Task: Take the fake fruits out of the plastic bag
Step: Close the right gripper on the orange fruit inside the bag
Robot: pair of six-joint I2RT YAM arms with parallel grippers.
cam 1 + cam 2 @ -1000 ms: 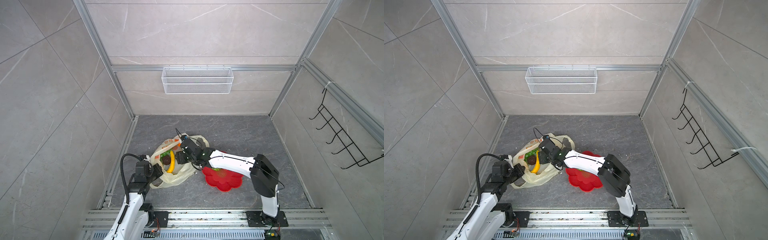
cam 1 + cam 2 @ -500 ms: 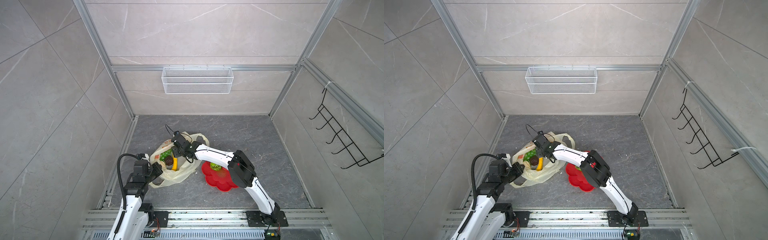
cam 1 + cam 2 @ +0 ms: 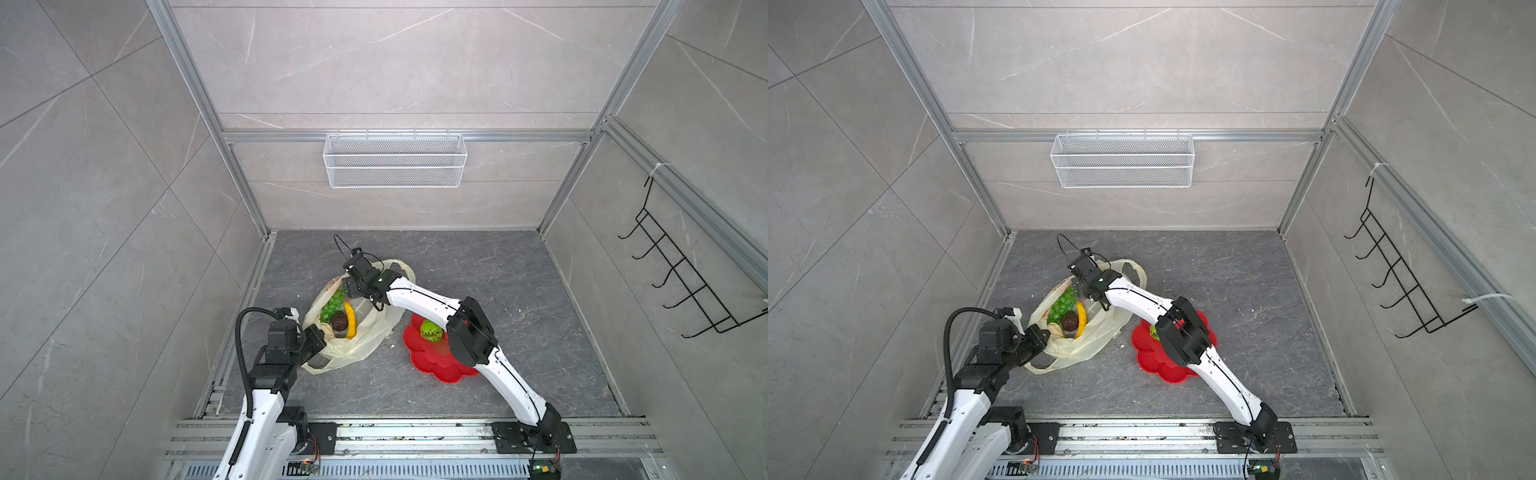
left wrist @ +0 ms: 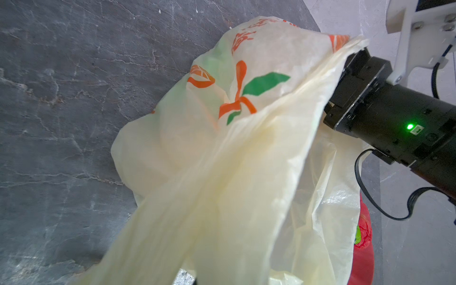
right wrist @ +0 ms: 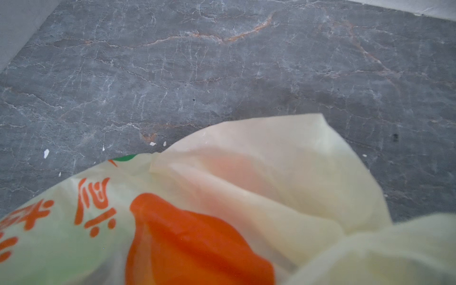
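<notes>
Two grippers flank the plastic bag (image 3: 370, 332), which lies just beside the red plate (image 3: 428, 361), stretched long between them with its mouth upward; the left gripper (image 3: 316, 336) is clenched on the bag's rim; the right gripper (image 3: 348, 286) sits at the opposite rim, its grip impossible to judge; the banana (image 3: 350, 320) inside points one tip at it.

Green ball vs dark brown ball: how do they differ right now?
Colour: the green ball is bright yellow-green, while the dark brown ball is almost black.
Place: the green ball lies on the red plate, outside the plastic bag. The dark brown ball sits inside the bag, beside the banana.
Both are round and similar in size.
</notes>
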